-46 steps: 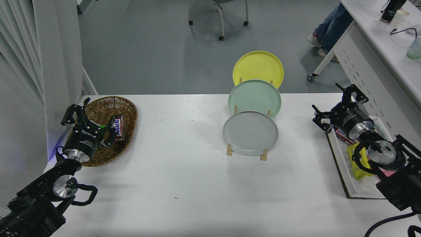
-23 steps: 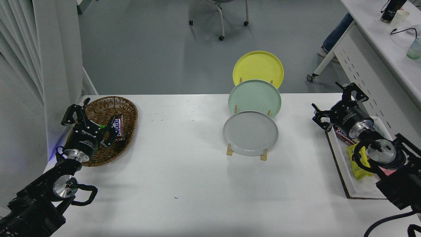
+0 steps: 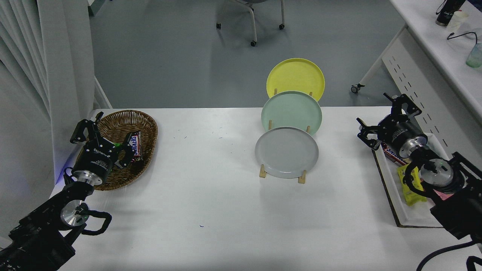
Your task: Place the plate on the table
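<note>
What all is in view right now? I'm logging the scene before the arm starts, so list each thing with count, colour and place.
plate: 1, light grey, upright in front slot of the rack
mint plate: 1, middle slot
yellow plate: 1, rear slot
rack: 1, wooden, centre of table
basket: 1, brown wicker, table's left, holding a chocolate bar
tray: 1, white, table's right edge, with snack packets
desk: 1, white, upper right
chair: 1, top
left gripper: open, over basket
right gripper: open, above tray
</note>
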You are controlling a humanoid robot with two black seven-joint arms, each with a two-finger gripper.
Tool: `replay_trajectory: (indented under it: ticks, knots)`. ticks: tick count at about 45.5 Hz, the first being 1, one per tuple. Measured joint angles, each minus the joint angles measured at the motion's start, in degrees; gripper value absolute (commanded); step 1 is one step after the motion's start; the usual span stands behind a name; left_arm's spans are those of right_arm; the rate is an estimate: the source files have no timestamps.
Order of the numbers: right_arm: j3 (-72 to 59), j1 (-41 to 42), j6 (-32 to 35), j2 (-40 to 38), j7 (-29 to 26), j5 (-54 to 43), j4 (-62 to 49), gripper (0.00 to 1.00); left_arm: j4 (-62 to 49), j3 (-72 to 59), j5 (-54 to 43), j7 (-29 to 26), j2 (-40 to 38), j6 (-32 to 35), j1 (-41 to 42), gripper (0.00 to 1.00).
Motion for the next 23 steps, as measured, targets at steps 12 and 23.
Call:
replay_trajectory:
  ticks: [12, 23]
  knots:
    - [0.00, -0.23, -1.14, 0.04, -0.06, 0.00, 0.12, 0.99, 0.00, 0.00, 0.00, 0.00, 0.00, -0.01, 0.00, 0.98]
    - [-0.05, -0.05, -2.01, 0.16, -0.07, 0.03, 0.26, 0.99, 0.02, 0.00, 0.00, 0.00, 0.01, -0.01, 0.00, 0.98]
